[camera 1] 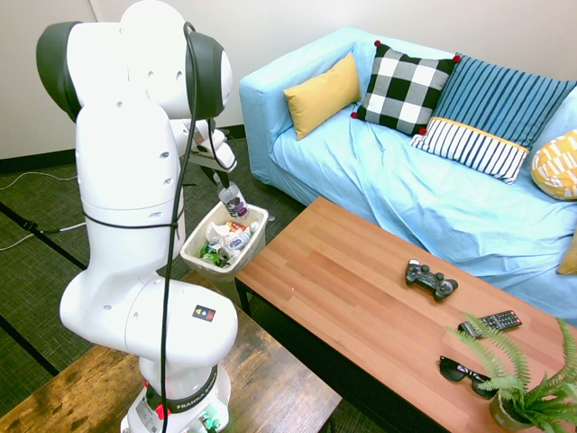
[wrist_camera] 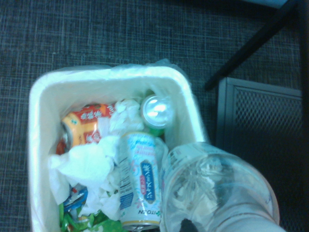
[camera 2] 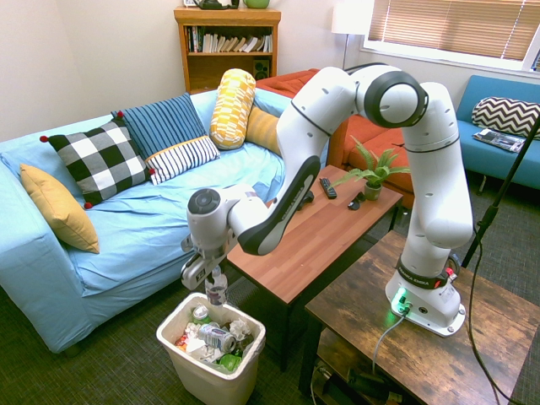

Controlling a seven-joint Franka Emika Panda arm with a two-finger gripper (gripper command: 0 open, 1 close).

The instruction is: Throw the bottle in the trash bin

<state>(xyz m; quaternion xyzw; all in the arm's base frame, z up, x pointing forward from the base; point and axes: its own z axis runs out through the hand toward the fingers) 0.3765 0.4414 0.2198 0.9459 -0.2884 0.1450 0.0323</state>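
The claw point(camera 2: 211, 275) pinches the small clear plastic bottle point(camera 2: 217, 292) just above the white rectangular plastic trash bin point(camera 2: 190, 372). It should release over the bin's middle, away from the rim.

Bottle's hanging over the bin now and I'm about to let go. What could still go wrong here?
1. The bottle, gripped in the gripper, hangs over the trash bin near its rim on the coffee table side, not the middle; released there, it could clip the rim and fall onto the carpet.
2. The bin already holds cans and crumpled paper piled fairly high, so the bottle might bounce or roll off them and out.
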